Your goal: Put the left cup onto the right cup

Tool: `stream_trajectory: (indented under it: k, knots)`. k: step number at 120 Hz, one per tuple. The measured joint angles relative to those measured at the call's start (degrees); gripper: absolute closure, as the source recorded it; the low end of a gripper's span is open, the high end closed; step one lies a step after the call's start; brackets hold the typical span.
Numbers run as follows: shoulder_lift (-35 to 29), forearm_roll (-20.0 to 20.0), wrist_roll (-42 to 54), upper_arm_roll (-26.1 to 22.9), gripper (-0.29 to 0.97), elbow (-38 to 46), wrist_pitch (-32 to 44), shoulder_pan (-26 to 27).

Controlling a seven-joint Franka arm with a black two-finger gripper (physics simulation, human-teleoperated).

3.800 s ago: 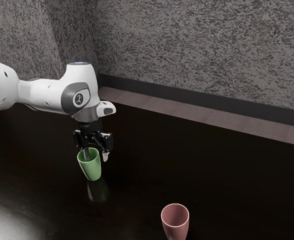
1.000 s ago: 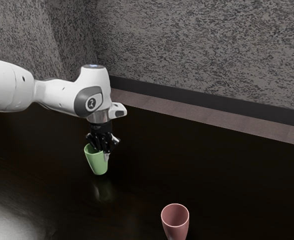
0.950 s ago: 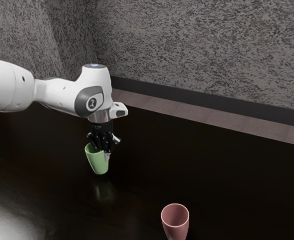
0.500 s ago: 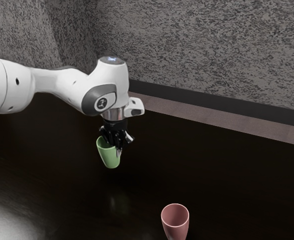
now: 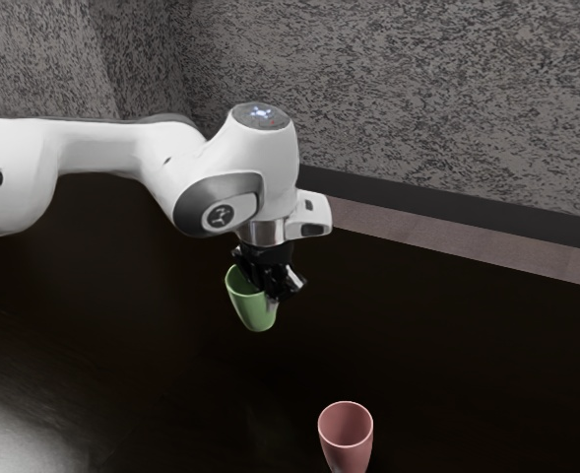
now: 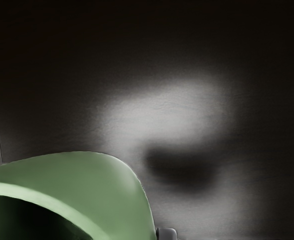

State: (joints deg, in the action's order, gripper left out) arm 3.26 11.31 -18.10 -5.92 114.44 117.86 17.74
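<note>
**Green cup in the air, pinched by its rim**

The green cup [image 5: 253, 304] hangs clear of the table, tilted so that its mouth faces up and toward the exterior view's left. It looks like a small, smooth, thin-walled tumbler: probably light and stiff, with a slick wall that could slip or swing in a weak pinch. Its tapered body narrows to the base, so the rim is the natural place to take hold.

The gripper [image 5: 268, 286] grips it there, its black fingers closed narrowly on the rim at the side nearer the exterior view's right. In the wrist view the cup's wall [image 6: 77, 195] sits just under the hand.

The pink cup [image 5: 346, 434] stands upright on the dark table [image 5: 467, 374], lower and further toward the exterior view's right, well apart from the green one.
</note>
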Motion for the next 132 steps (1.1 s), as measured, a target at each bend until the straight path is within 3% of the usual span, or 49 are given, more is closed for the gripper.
stream_trajectory:
  k: [54, 92, 132]
  knots:
    - [-1.8, -0.6, -5.2, -10.5, 0.78, -0.8, 0.0, -0.8]
    - [-1.8, -3.9, -8.8, -14.9, 0.78, -1.2, -0.1, 0.1]
    - [-2.3, -4.8, -12.3, -18.9, 0.78, -1.7, -0.3, -0.8]
